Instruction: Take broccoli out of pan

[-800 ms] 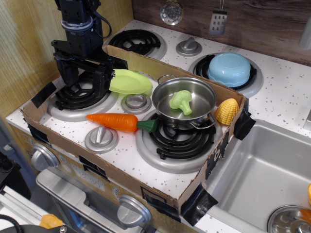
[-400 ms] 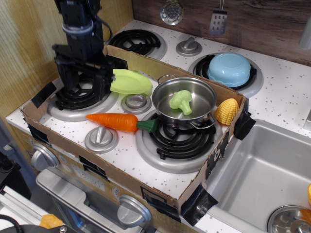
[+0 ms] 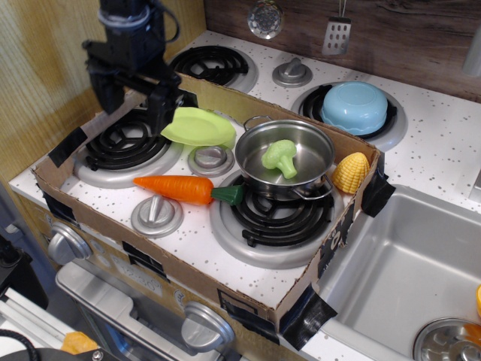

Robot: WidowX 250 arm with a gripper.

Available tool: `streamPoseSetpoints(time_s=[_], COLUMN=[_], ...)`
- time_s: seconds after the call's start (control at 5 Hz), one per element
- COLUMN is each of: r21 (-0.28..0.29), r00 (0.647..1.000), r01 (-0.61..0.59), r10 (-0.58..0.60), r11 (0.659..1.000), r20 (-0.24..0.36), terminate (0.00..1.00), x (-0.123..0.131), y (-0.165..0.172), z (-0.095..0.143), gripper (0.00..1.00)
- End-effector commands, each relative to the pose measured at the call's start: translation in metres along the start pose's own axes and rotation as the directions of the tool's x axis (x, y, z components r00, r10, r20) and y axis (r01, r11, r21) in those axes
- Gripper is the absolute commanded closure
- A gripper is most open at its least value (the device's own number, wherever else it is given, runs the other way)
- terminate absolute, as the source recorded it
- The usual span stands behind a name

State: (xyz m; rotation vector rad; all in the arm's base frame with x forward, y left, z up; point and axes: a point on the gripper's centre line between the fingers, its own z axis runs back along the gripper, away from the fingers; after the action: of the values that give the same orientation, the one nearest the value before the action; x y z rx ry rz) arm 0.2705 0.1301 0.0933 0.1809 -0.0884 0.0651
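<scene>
Black gripper (image 3: pixel 134 92) has risen — jaws spread, empty — broccoli (image 3: pixel 280 156) unmoved in pan (image 3: pixel 259 143).

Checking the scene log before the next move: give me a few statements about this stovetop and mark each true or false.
1. The broccoli lies inside the pan. True.
2. The gripper holds the broccoli. False: it hangs over the left burner, far from the pan, holding nothing.
3. The carrot lies in front of the pan's left side, on the stovetop. True.
4. The blue bowl sits in the sink. False: it rests on the back right burner.
5. The corn is inside the pan. False: it is beside it.
</scene>
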Motion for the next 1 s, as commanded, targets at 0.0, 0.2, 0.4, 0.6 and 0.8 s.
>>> streamPoseSetpoints(time_s=[0.0, 0.2, 0.4, 0.6, 0.8], r21=[-0.019, -0.052, -0.081, -0.097, -0.128], r00=[0.986, 0.979, 0.976, 0.973, 0.981], r01=[0.059, 0.141, 0.18, 0.21, 0.184], r10=[-0.055, -0.132, -0.168, -0.198, -0.175], r11=[0.998, 0.989, 0.98, 0.973, 0.975], r20=[0.156, 0.158, 0.136, 0.119, 0.08], terminate=[0.0, 0.0, 0.0, 0.0, 0.0], x=[0.025, 0.036, 0.044, 0.045, 0.04], y=[-0.025, -0.052, -0.076, -0.096, -0.11], z=[0.04, 0.038, 0.036, 0.034, 0.024], gripper=[0.0, 0.0, 0.0, 0.0, 0.0])
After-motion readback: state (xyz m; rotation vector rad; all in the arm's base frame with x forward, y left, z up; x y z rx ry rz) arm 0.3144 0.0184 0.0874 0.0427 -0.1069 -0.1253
